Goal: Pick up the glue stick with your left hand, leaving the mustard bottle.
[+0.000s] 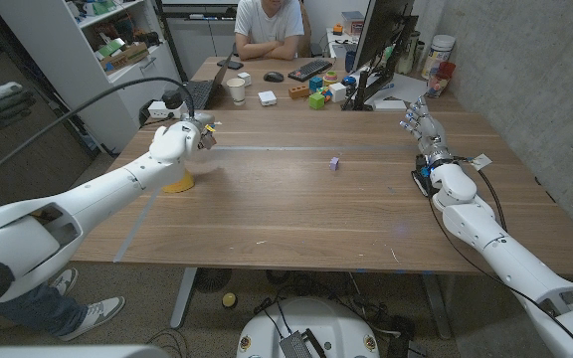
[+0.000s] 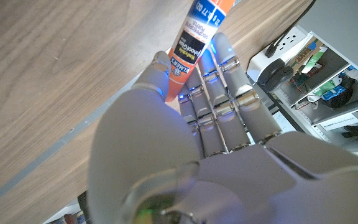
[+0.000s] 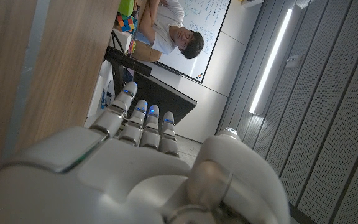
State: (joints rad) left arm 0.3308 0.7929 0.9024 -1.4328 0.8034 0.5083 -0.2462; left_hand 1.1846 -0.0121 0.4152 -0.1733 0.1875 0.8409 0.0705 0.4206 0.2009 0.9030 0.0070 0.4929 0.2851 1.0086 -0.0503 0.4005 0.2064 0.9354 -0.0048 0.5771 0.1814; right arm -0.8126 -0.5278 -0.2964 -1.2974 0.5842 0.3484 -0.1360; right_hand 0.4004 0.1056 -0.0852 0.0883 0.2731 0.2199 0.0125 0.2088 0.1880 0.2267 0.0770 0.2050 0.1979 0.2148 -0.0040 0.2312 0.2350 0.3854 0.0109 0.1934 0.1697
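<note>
Already the left hand (image 2: 185,143) is gripping the glue stick (image 2: 194,37) between thumb and fingers, its long axis running out past the fingertips — lifted above the table (image 1: 296,199), just beyond the yellow mustard bottle (image 1: 178,183); the right hand (image 1: 423,127) is waiting well apart, holding nothing.

Glue stick (image 2: 194,43): 1. Mustard bottle (image 1: 178,182): 1. Hands: 2, left (image 1: 179,140) and right (image 1: 421,124). Small purple object (image 1: 334,162): 1. Table (image 1: 296,214): 1. Person (image 1: 270,25), far side: 1. Keyboard (image 1: 309,69): 1. Cup (image 1: 236,90): 1.
</note>
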